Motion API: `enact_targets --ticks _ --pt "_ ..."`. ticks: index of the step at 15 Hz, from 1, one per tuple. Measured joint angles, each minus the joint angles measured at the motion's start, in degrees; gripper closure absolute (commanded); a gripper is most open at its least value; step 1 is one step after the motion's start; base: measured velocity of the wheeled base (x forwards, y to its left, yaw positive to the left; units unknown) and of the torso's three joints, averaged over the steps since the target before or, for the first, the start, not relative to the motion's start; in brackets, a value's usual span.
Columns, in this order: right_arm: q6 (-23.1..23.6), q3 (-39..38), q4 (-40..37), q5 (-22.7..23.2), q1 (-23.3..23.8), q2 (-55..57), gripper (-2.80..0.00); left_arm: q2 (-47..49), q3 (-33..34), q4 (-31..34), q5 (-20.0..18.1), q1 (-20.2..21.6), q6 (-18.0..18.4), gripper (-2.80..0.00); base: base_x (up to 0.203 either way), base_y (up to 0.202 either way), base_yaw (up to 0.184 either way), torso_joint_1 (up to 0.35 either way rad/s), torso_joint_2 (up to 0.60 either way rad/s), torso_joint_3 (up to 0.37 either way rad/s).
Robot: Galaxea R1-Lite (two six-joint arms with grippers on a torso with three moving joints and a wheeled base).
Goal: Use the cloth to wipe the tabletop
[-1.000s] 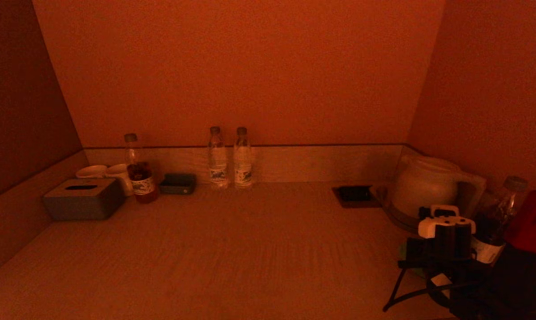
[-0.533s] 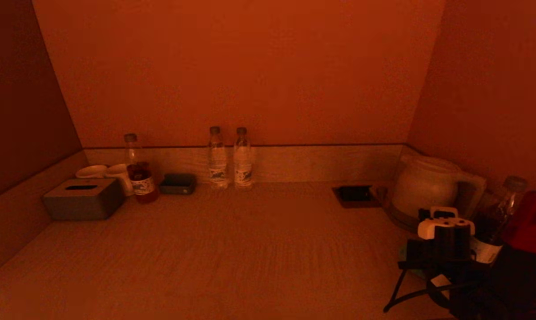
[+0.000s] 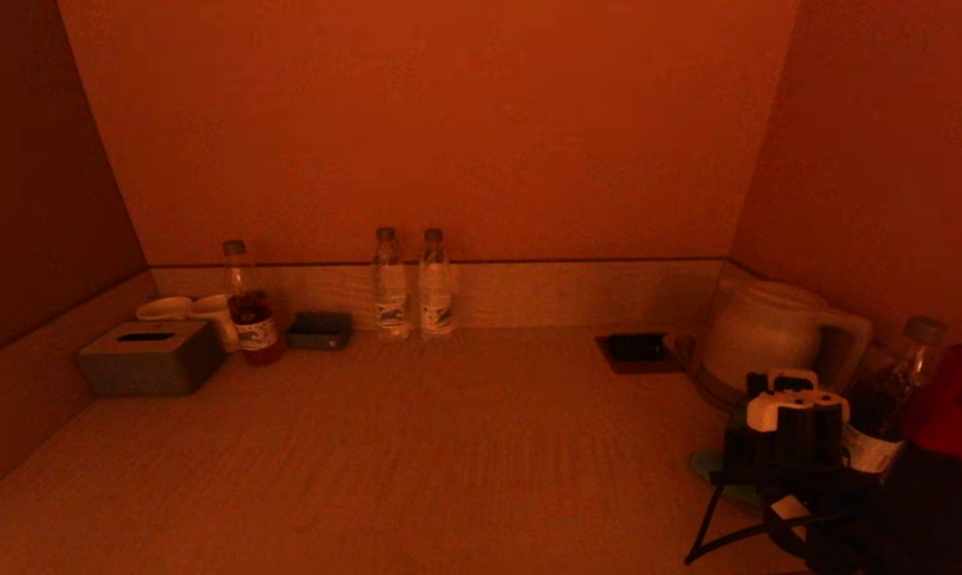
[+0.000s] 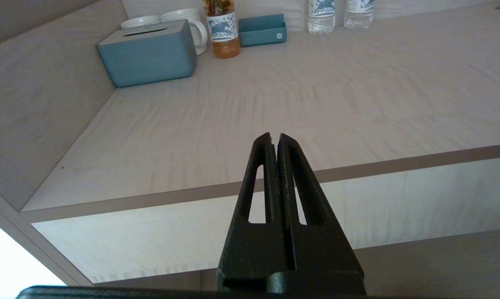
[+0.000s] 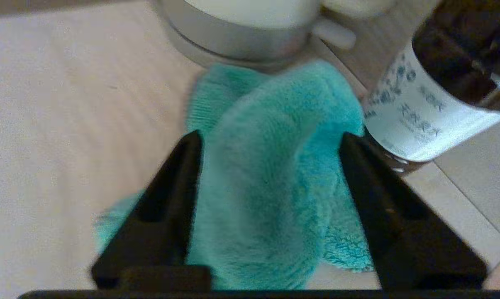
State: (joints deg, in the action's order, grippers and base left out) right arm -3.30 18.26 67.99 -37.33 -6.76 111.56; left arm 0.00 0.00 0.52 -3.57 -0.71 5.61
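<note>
A teal terry cloth [image 5: 266, 166] lies bunched on the pale wood tabletop [image 3: 449, 447] at the right, just in front of the kettle base. In the head view only its edge [image 3: 708, 467] shows beside my arm. My right gripper [image 5: 270, 139] is low over the cloth, its fingers spread wide with the raised fold standing between them. The cloth touches one finger [image 5: 179, 174]; the other finger [image 5: 370, 174] stands beside the dark bottle. In the head view the right gripper's body [image 3: 792, 447] hides its tips. My left gripper [image 4: 275, 139] is shut and empty, parked above the level of the table's front edge.
A white kettle [image 3: 768, 331] on its base and a dark labelled bottle [image 3: 896, 391] stand close behind and beside the cloth. A tissue box [image 3: 149, 357], mugs [image 3: 209, 315], a tea bottle [image 3: 249, 307], a small tray [image 3: 319, 329], two water bottles [image 3: 413, 283] and a socket plate [image 3: 639, 351] line the back.
My right gripper has shifted slightly left over the cloth. More of the cloth's edge shows to its left. The left arm has not moved.
</note>
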Motion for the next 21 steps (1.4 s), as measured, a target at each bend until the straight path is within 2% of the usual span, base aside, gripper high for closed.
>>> enact_targets --ticks 6,11,12,15,21 --pt "0.2 0.6 -0.4 0.0 -0.4 -2.6 -2.80 0.0 0.0 0.0 0.0 -0.1 0.0 0.00 0.000 0.000 0.000 0.000 0.00 0.000" --pt "0.3 -2.6 -0.2 -0.7 -3.8 -6.9 -2.80 0.0 0.0 0.0 0.0 0.0 0.0 0.00 0.000 0.000 0.000 0.000 0.00 0.000" --pt "0.6 -3.4 -0.3 -0.9 -5.1 -8.6 0.00 0.0 0.0 0.0 0.0 0.0 0.0 0.00 0.000 0.000 0.000 0.000 0.00 0.000" --pt "2.5 -5.6 -0.2 -1.1 -8.9 -15.6 0.00 0.0 0.0 0.0 0.0 0.0 0.0 0.00 0.000 0.000 0.000 0.000 0.00 0.000" --pt "9.7 -6.2 -0.3 -0.9 -12.3 -26.7 0.00 0.0 0.0 0.0 0.0 0.0 0.0 0.00 0.000 0.000 0.000 0.000 0.00 0.000"
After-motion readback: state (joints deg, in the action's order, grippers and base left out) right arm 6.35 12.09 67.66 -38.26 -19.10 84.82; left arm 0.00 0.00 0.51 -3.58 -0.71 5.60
